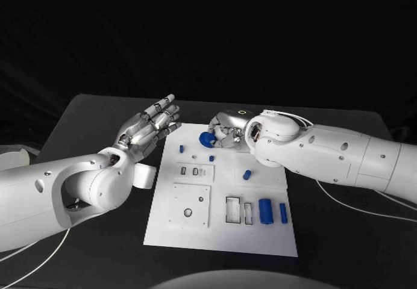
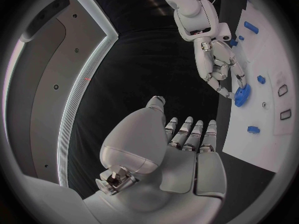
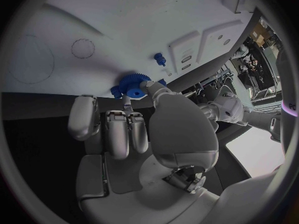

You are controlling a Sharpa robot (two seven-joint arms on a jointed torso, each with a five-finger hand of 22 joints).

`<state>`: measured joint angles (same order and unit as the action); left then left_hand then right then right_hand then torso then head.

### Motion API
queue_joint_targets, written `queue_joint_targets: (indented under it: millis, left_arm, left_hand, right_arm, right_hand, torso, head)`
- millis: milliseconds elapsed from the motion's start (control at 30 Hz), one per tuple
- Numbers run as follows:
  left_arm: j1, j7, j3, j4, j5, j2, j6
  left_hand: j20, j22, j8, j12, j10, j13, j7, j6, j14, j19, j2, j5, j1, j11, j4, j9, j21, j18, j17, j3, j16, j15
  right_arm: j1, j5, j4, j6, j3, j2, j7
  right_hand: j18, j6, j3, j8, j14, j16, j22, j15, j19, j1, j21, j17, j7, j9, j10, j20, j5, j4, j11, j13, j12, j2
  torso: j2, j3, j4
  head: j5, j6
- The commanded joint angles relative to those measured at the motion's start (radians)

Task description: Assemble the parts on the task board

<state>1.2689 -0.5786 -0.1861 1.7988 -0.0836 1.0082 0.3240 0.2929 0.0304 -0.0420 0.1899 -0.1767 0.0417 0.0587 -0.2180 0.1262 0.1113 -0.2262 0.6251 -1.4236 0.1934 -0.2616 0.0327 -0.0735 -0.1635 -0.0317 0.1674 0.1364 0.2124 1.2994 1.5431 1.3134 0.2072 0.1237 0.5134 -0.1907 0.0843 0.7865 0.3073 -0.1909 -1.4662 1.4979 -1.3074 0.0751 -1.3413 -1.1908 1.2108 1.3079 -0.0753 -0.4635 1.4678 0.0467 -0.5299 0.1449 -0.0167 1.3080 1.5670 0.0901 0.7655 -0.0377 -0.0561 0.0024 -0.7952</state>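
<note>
The white task board [image 1: 222, 238] lies in the middle of the black table. At its far edge my right hand [image 1: 228, 133] pinches a blue gear [image 1: 206, 139] between thumb and fingers; the right wrist view shows the gear [image 3: 132, 82] at the fingertips, just over the board's edge [image 3: 124, 30]. My left hand [image 1: 149, 126] hovers off the board's far left corner, fingers spread and holding nothing. The left wrist view has this hand [image 2: 181, 149] facing the right hand [image 2: 218, 69] and the gear [image 2: 241, 94]. Loose blue parts lie on the board: small pegs [image 1: 182, 148], [image 1: 211, 158], a short piece [image 1: 247, 174], two cylinders [image 1: 266, 212], [image 1: 283, 212].
The board has raised plates with slots [image 1: 196, 171] and a rectangular recess [image 1: 234, 209] near the cylinders. A small white piece [image 1: 145, 174] off the board's left edge is part of my left wrist. A thin cable [image 1: 348, 201] runs over the table at the right.
</note>
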Motion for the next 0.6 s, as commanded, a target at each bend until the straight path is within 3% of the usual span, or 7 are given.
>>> queue_joint_targets:
  millis: [33, 167, 233, 367, 600]
  left_arm:
    - [0.0, -0.004, 0.0, -0.001, 0.003, -0.003, -0.029]
    - [0.0, -0.003, 0.0, -0.003, 0.003, -0.004, -0.03]
    - [0.0, -0.003, 0.0, -0.003, 0.003, -0.005, -0.03]
    - [0.0, -0.002, 0.0, -0.004, 0.003, -0.005, -0.03]
    - [0.0, -0.002, -0.001, -0.004, 0.003, -0.003, -0.03]
  left_hand:
    - [0.0, 0.001, -0.004, 0.003, -0.002, 0.001, 0.007, 0.0, -0.002, 0.007, -0.003, 0.006, -0.01, 0.008, 0.002, 0.001, -0.004, 0.015, -0.002, -0.005, 0.006, 0.008]
    - [0.0, 0.001, -0.004, 0.003, -0.002, 0.001, 0.007, 0.0, -0.002, 0.007, -0.003, 0.006, -0.01, 0.008, 0.002, 0.001, -0.004, 0.015, -0.002, -0.005, 0.006, 0.008]
    - [0.0, 0.001, -0.004, 0.004, -0.002, 0.001, 0.009, -0.002, -0.001, 0.008, -0.004, 0.006, -0.01, 0.01, 0.003, 0.001, -0.004, 0.017, -0.002, -0.006, 0.006, 0.009]
    - [0.0, 0.001, -0.004, 0.005, -0.002, 0.001, 0.009, -0.002, 0.0, 0.008, -0.004, 0.006, -0.011, 0.01, 0.003, 0.001, -0.004, 0.017, -0.002, -0.007, 0.008, 0.009]
    - [0.0, 0.001, -0.004, 0.005, -0.003, 0.001, 0.01, -0.002, 0.002, 0.008, -0.004, 0.006, -0.011, 0.01, 0.003, 0.001, -0.004, 0.017, -0.002, -0.007, 0.009, 0.009]
  right_arm:
    - [-0.001, 0.01, 0.0, -0.01, 0.0, -0.001, -0.004]
    - [-0.001, 0.009, 0.004, -0.002, 0.0, -0.001, 0.001]
    - [-0.001, 0.009, 0.005, 0.005, 0.0, 0.001, 0.003]
    - [-0.002, 0.007, 0.006, 0.024, 0.0, 0.005, 0.009]
    - [0.003, 0.003, 0.03, 0.085, 0.0, 0.041, 0.02]
  right_hand:
    - [0.011, -0.03, -0.002, 0.034, -0.073, -0.007, 0.001, -0.006, 0.008, 0.007, -0.008, 0.186, 0.003, 0.03, 0.103, -0.001, 0.083, -0.003, 0.004, 0.263, 0.004, 0.007]
    - [0.013, -0.062, -0.027, 0.078, -0.071, -0.014, 0.004, -0.004, 0.011, 0.01, -0.022, 0.181, 0.009, 0.069, 0.103, -0.004, 0.232, -0.007, 0.0, 0.263, 0.004, 0.001]
    - [0.014, -0.08, -0.038, 0.095, -0.069, -0.018, 0.006, -0.003, 0.013, 0.011, -0.03, 0.177, 0.012, 0.084, 0.103, -0.005, 0.266, -0.009, -0.002, 0.263, 0.004, -0.001]
    - [0.017, -0.111, -0.055, 0.119, -0.064, -0.029, 0.011, 0.001, 0.02, 0.011, -0.046, 0.168, 0.019, 0.109, 0.09, -0.007, 0.295, -0.011, -0.007, 0.252, -0.005, -0.006]
    - [0.016, -0.092, -0.06, 0.112, -0.066, -0.027, 0.008, 0.002, 0.015, 0.005, -0.043, 0.169, 0.015, 0.115, 0.093, -0.009, 0.293, -0.015, -0.006, 0.255, -0.003, -0.009]
  torso:
    - [0.0, 0.0, 0.0001]
    - [0.0, -0.0001, 0.0004]
    - [0.0, 0.0, -0.0004]
    - [0.0, -0.0001, -0.0002]
    - [-0.001, -0.0004, 0.0019]
  head:
    - [0.0, -0.001]
    - [0.001, 0.0]
    - [0.001, -0.001]
    - [0.002, -0.001]
    - [0.011, 0.001]
